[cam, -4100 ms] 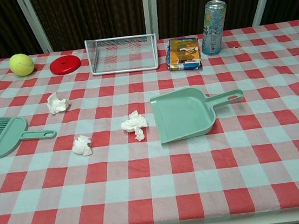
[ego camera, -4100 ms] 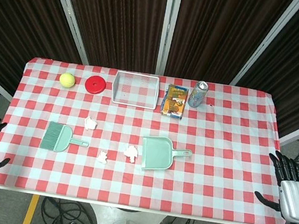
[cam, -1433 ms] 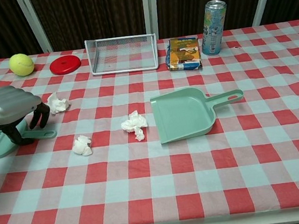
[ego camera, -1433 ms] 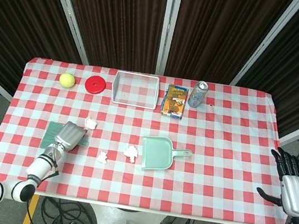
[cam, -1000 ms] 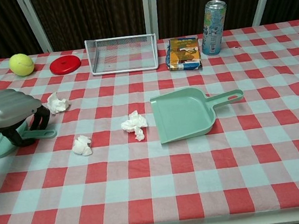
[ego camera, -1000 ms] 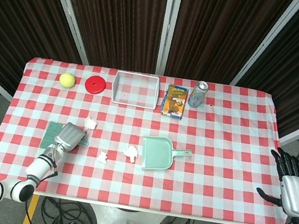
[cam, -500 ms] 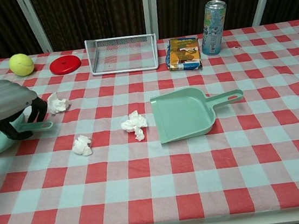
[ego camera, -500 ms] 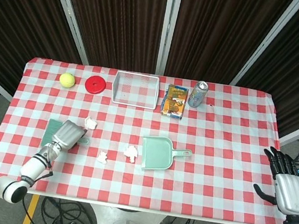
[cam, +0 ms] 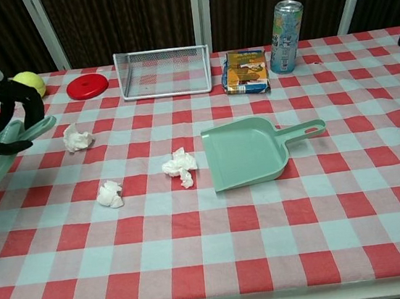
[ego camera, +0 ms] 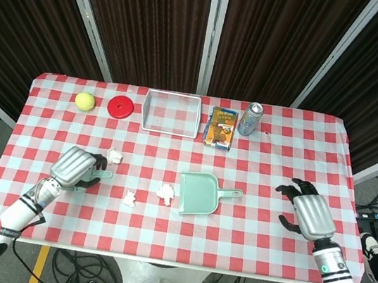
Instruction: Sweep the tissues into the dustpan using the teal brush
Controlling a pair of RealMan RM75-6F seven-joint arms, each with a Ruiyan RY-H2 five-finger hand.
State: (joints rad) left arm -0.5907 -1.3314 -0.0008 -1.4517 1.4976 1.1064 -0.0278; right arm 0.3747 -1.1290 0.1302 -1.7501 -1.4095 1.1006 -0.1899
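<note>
My left hand (ego camera: 73,166) grips the teal brush (cam: 10,146) by its handle and holds it tilted above the table at the left, bristles down and toward the edge. Three crumpled tissues lie on the checked cloth: one by the brush (cam: 77,137), one nearer the front (cam: 109,194), and one (cam: 180,165) just left of the teal dustpan (cam: 246,151). The dustpan lies flat at the middle with its handle pointing right. My right hand (ego camera: 307,210) hovers to the right of that handle, fingers spread and holding nothing; only its tip shows at the chest view's right edge.
Along the back stand a yellow-green ball (ego camera: 85,100), a red disc (ego camera: 120,106), a white wire basket (ego camera: 172,113), a snack packet (ego camera: 222,127) and a drinks can (ego camera: 250,118). The table edge (ego camera: 157,259) runs along the front.
My left hand has lifted the brush off the cloth, up and slightly left. My right hand has come in from the table's right edge toward the dustpan handle.
</note>
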